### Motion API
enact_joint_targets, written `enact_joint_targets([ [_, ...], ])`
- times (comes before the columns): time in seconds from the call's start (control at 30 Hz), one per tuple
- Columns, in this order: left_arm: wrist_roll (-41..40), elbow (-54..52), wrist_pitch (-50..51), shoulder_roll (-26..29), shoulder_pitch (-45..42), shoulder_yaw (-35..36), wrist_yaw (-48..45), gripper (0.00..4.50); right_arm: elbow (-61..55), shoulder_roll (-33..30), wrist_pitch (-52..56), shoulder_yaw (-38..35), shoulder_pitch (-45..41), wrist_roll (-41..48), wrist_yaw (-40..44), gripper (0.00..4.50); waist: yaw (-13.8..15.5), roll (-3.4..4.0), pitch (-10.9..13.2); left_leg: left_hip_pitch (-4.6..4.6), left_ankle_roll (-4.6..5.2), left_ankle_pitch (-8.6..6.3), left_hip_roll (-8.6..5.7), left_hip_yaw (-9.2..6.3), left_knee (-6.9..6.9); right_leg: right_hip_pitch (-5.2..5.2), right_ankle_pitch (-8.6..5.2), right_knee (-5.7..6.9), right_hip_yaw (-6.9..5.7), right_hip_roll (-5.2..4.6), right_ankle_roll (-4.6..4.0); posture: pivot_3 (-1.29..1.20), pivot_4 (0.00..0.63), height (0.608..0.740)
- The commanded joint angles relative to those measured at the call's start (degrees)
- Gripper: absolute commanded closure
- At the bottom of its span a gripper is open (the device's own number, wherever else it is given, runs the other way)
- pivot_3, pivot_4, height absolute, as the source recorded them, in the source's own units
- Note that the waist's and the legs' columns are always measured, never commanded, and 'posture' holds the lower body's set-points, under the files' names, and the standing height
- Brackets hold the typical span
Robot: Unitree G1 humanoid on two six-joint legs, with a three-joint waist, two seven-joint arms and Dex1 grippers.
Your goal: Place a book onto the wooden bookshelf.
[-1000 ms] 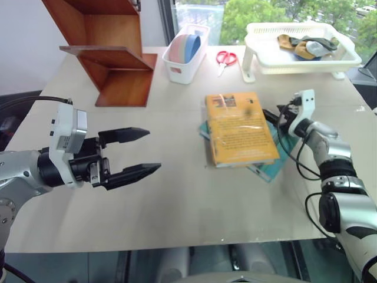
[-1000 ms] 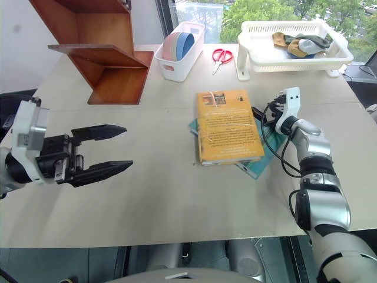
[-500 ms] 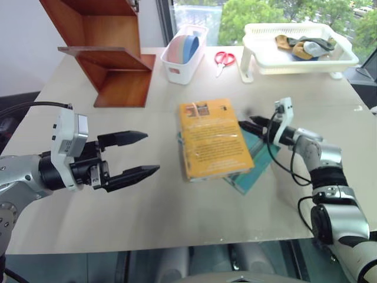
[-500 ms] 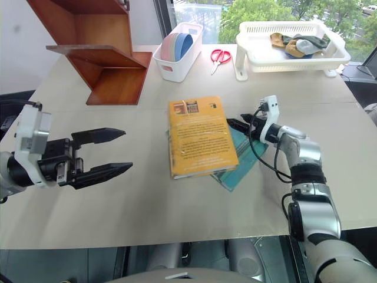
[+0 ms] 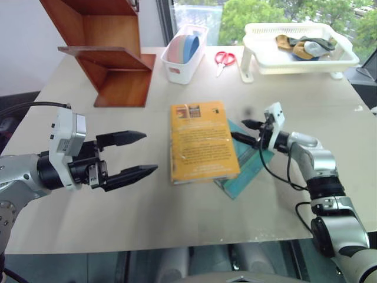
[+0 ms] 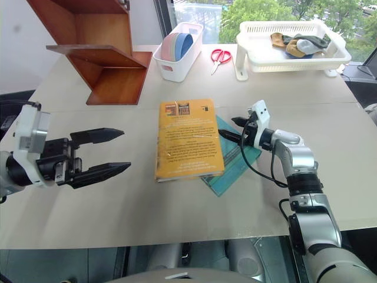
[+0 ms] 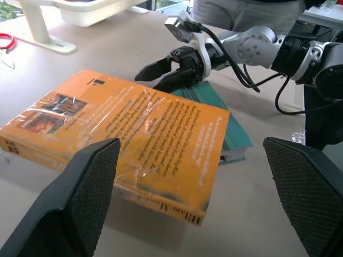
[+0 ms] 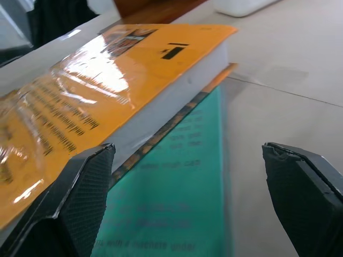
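Note:
The yellow-orange book (image 5: pixel 203 141) lies flat in the middle of the table, partly over a teal book (image 5: pixel 244 171). My right gripper (image 5: pixel 240 130) is open and level at the yellow book's right edge, above the teal cover; I cannot tell whether it touches. In the right wrist view the book (image 8: pixel 107 91) and teal book (image 8: pixel 182 182) lie between its fingers (image 8: pixel 75 209). My left gripper (image 5: pixel 149 152) hangs open to the left of the book, holding nothing. The wooden bookshelf (image 5: pixel 112 59) stands at the far left corner.
A white bin (image 5: pixel 185 53) with pink and blue plates stands right of the shelf. Red scissors (image 5: pixel 225 58) lie beside it. A white basket tray (image 5: pixel 300 47) with cloths sits at the far right. The table's front edge (image 5: pixel 177 246) is near.
My right gripper has swung left toward the table's middle. The yellow book has slid left with it, off much of the teal book. The left gripper has stayed put.

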Motion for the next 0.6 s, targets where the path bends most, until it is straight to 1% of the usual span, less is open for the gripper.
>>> enact_joint_targets([
  [0.03, 0.1, -0.4, -1.0, 0.4, -0.4, 1.5, -0.2, 0.01, -1.2, 0.8, -1.3, 1.7, 1.1, -0.1, 1.1, 0.0, 0.0, 0.0, 0.0, 0.01, 0.0, 0.0, 0.0, 0.0, 0.0, 0.0, 0.0, 0.0, 0.0, 0.0, 0.0, 0.0, 0.15, 0.74],
  [0.23, 0.3, -1.0, -1.1, -0.4, 0.6, 2.0, 0.2, 0.01, 0.5, 1.3, -5.6, 3.5, 0.3, -2.1, 0.8, 0.0, 0.0, 0.0, 0.0, 0.01, 0.0, 0.0, 0.0, 0.0, 0.0, 0.0, 0.0, 0.01, 0.0, -0.01, 0.0, 0.0, 0.15, 0.74],
  [0.4, 0.4, 0.1, -0.7, -1.8, 1.6, 3.1, 1.6, 0.01, 2.2, 0.9, -6.9, 1.8, -1.3, -1.2, 1.3, 0.0, 0.0, 0.0, 0.0, 0.03, -0.01, 0.01, 0.01, 0.01, 0.0, 0.0, 0.0, 0.03, 0.0, -0.02, 0.0, 0.0, 0.15, 0.74],
  [0.5, 0.6, 2.7, 0.1, -3.7, 2.3, 3.2, 4.1, 0.01, 0.7, -1.9, -7.0, -0.3, -1.3, 0.6, 4.0, 0.0, 0.2, 0.05, 0.0, 0.01, -0.01, 0.01, -0.01, -0.02, 0.01, 0.01, 0.0, 0.03, -0.02, -0.05, 0.0, 0.0, 0.15, 0.74],
  [0.6, 0.4, 7.0, 0.8, -6.9, 2.0, 1.4, 6.6, 0.01, -1.6, -7.1, -8.7, -2.1, 0.3, 2.0, 8.3, 0.0, 0.8, 0.14, 0.2, -0.04, 0.0, 0.0, -0.09, -0.01, 0.01, -0.01, 0.0, 0.01, -0.04, -0.16, 0.0, 0.0, 0.15, 0.74],
])
